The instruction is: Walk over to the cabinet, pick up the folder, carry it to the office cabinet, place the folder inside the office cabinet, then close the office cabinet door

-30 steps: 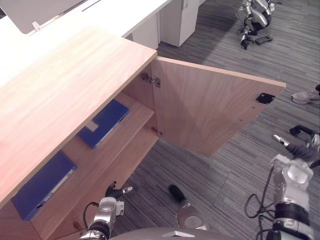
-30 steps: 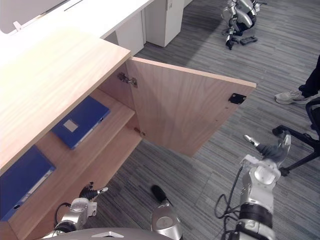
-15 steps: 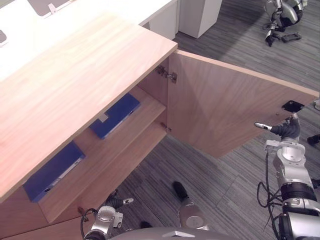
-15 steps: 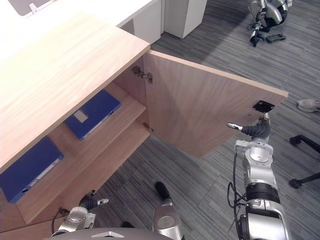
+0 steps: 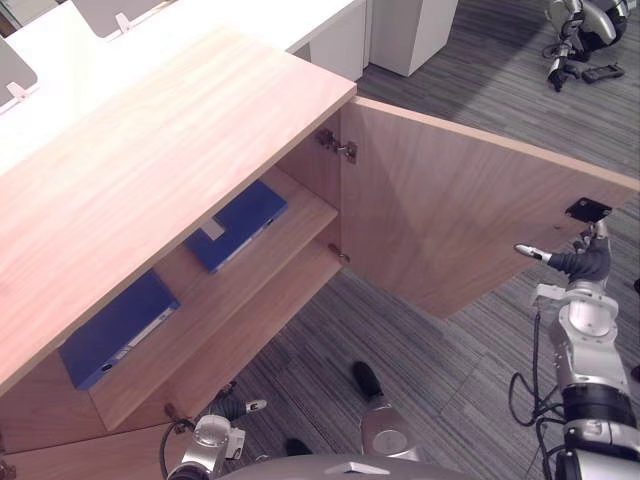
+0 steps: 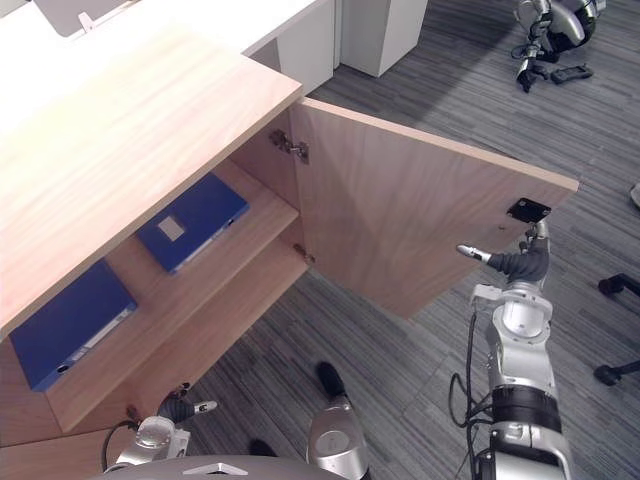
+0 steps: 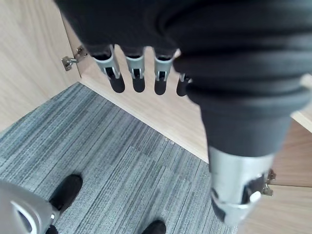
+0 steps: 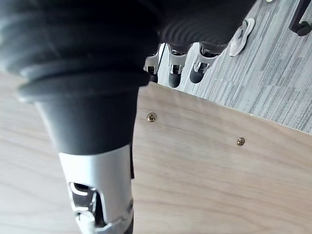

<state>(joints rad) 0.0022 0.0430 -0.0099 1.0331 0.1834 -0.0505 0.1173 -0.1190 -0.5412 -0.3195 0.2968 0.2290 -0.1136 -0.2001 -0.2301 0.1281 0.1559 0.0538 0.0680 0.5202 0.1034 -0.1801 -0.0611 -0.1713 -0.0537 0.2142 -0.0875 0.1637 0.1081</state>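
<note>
While the office cabinet (image 5: 150, 170) stands open before us, its door (image 5: 450, 230) swung wide over the grey carpet, we find the shelf (image 5: 220, 290) carrying a blue folder (image 5: 240, 225) lying flat near the hinge side and a second blue folder (image 5: 120, 328) flat further along, well apart; which of the two is our delivery we cannot tell; our right hand (image 5: 583, 262) is up at the door's free edge, fingers nearly straight and thumb out, gripping nothing, just beside the black latch plate (image 5: 588, 209); our left hand (image 5: 232, 408) hangs low by the cabinet's base, fingers relaxed and empty; we judge the door a stiff, fairly light panel that should swing freely on its hinges (image 5: 335, 146); a flat push near the free edge, far from those hinges, looks the best purchase; the smooth veneer may let fingertips slide.
</note>
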